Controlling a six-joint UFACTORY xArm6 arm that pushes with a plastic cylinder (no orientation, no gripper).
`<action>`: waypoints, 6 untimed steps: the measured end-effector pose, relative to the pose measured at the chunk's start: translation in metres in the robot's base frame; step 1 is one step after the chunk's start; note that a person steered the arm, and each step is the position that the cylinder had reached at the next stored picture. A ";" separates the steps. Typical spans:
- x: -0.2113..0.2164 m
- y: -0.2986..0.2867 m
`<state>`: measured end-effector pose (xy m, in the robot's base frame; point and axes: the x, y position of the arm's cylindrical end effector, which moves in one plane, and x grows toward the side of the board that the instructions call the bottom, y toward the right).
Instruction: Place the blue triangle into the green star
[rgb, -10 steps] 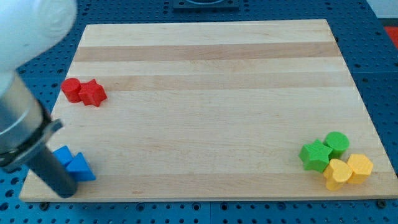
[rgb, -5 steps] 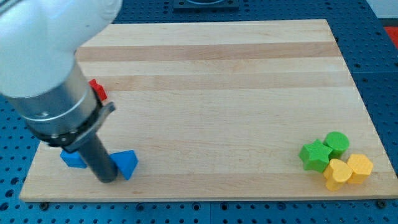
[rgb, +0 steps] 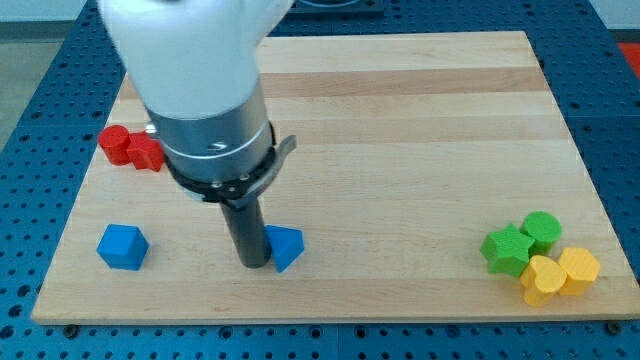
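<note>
Now my tip (rgb: 254, 263) touches the blue triangle (rgb: 285, 247) on its left; green star (rgb: 506, 250) sits well apart, right. Tool: bare rod, no jaws.

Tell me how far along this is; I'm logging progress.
Done: the blue triangle has been pushed away from the blue cube. In hand: my tip sits against the triangle's left side. Left: about a third of the board's width to cross to the green star at the view's right.
</note>
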<state>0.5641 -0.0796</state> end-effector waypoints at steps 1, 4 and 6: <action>-0.005 0.014; -0.017 0.089; -0.017 0.147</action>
<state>0.5474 0.0675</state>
